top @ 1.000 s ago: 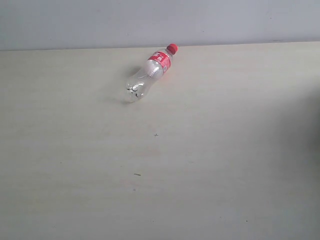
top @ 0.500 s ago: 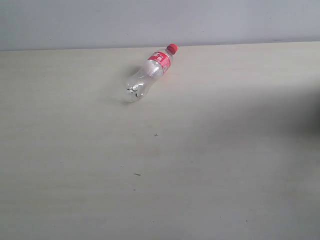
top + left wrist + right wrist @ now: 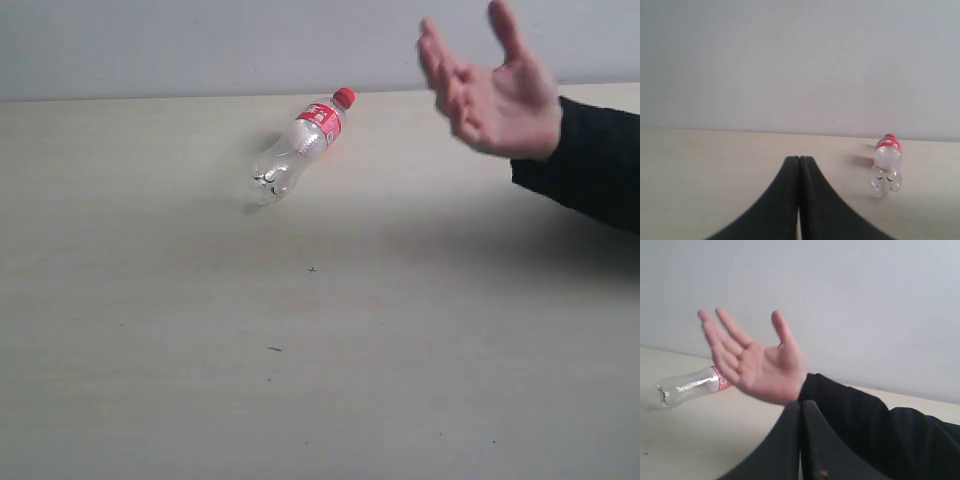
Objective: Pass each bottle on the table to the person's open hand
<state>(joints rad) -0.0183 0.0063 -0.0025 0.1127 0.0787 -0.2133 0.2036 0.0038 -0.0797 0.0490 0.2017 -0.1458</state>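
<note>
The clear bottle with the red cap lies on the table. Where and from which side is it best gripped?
Probably the clear body just below the red label, from above. The bottle lies on its side on the table, so jaws set across its long axis can close on the round body; the cap end is narrow.
</note>
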